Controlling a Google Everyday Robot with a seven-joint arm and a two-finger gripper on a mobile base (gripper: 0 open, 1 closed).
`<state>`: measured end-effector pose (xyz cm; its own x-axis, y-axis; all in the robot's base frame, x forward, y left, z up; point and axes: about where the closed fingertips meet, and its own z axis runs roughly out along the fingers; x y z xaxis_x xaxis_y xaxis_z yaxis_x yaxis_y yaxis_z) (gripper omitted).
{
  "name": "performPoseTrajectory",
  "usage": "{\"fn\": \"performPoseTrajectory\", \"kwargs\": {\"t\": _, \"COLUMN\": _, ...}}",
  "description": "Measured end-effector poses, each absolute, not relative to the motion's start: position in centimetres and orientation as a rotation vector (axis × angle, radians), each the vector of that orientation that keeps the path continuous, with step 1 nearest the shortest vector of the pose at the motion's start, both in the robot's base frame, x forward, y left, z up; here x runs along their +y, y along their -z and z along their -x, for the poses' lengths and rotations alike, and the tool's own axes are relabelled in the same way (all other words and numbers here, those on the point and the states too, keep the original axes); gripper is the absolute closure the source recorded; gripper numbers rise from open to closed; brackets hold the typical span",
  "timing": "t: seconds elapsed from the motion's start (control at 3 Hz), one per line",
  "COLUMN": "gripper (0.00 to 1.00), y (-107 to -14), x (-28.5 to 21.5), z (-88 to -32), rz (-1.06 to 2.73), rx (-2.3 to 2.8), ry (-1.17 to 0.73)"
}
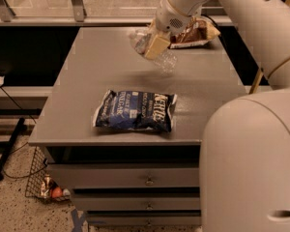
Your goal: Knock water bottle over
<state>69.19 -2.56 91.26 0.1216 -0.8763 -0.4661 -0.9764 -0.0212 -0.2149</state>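
Here, water bottle (167, 62) tilted partly behind tool (155, 47), table (87, 81) rear.

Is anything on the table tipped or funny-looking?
Yes: the water bottle near the table's far side tilts sharply by the gripper instead of standing up. The blue chip bag just lies flat.

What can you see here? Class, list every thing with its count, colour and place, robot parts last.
bottle: 1, clear, tilted, far middle of table
blue bag: 1, blue, lying flat, front middle of table
brown bag: 1, brown, far right of table
table: 1, grey, centre, drawers below
basket: 1, wire, floor, lower left
arm: 1, white, from upper right
tool: 1, tan, at the bottle
base: 1, white, right foreground
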Motion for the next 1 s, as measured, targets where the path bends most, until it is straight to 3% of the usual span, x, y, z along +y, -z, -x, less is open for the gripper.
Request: {"fn": "performPoseTrajectory", "kwargs": {"t": 1.0, "gripper": 0.98, "y": -85.0, "x": -0.5, "z": -68.7, "rz": 2.213, "rx": 1.932, "ry": -0.072}}
